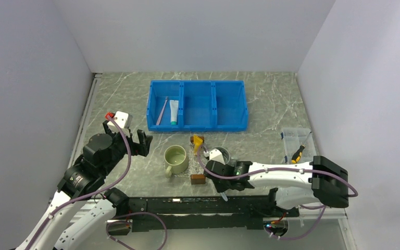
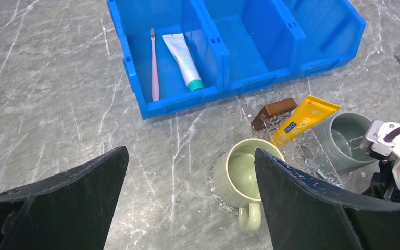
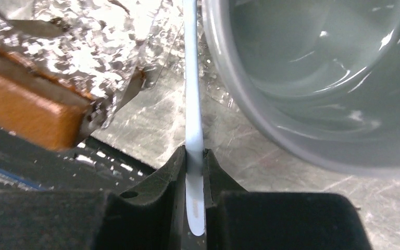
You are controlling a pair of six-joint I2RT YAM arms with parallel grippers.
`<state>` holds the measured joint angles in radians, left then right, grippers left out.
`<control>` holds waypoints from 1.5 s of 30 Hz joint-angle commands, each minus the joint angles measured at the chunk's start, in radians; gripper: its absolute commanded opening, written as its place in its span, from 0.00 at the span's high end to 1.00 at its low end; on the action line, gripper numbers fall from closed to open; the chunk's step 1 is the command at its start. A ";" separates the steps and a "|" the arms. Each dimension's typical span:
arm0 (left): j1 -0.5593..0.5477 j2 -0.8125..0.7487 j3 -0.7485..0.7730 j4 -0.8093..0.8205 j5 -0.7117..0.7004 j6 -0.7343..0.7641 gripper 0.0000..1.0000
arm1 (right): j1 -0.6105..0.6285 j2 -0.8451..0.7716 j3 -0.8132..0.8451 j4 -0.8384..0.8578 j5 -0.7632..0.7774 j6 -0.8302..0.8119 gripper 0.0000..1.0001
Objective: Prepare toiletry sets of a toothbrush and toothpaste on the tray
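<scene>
At the bottom centre of the top view, the right gripper [image 3: 194, 156] is clamped on the pale blue-white toothbrush [image 3: 193, 99], its two dark fingers pressed against the handle low down (the bristle end runs out of the wrist view). The handle passes just beside the rim of the grey mug [image 3: 317, 78] on its right, with a brown block [image 3: 26, 109] to its left, above the glittery clear tray [image 3: 83, 41]. Whether the brush touches the tray cannot be told. Just beyond, in the middle of the frame, the tray lies between the grey mug and the green mug [image 2: 245, 172] and reaches under their edges. The yellow-orange toothpaste tube [image 2: 304, 120] lies slanted on its far part, with a second brown block [image 2: 274, 110] just beside it. At the left, the left gripper [image 2: 190, 156] hangs above the table, fingers spread wide with nothing between them. Farthest back, the blue bin [image 1: 198, 126] holds the pink toothbrush [image 2: 154, 65] and the white toothpaste tube [image 2: 183, 57] side by side in its left compartment.
</scene>
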<state>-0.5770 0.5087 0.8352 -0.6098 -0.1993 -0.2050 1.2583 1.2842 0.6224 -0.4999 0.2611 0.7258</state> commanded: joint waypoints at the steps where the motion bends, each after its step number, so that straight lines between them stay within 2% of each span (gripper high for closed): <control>1: 0.003 0.005 -0.003 0.025 -0.002 -0.001 0.03 | 0.010 -0.064 0.080 -0.097 -0.029 -0.041 1.00; 13: 0.004 0.015 0.001 0.030 0.025 0.000 0.03 | 0.014 -0.118 0.186 -0.359 -0.109 -0.058 1.00; 24: 0.003 0.024 0.001 0.041 0.077 0.001 0.02 | 0.013 -0.096 0.190 -0.487 -0.155 -0.039 1.00; 32: 0.004 0.059 0.024 0.030 0.158 -0.047 0.01 | 0.014 -0.242 0.221 -0.536 -0.204 -0.080 1.00; 39: 0.003 0.087 0.030 0.024 0.326 -0.076 0.01 | 0.015 -0.321 0.311 -0.563 -0.256 -0.138 1.00; 45: 0.003 0.085 0.055 0.033 0.578 -0.083 0.01 | 0.015 -0.358 0.357 -0.445 -0.368 -0.192 1.00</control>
<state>-0.5770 0.5983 0.8360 -0.6098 0.1532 -0.2733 1.2671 0.9493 0.9253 -1.0260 -0.0174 0.5869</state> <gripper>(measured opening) 0.994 0.151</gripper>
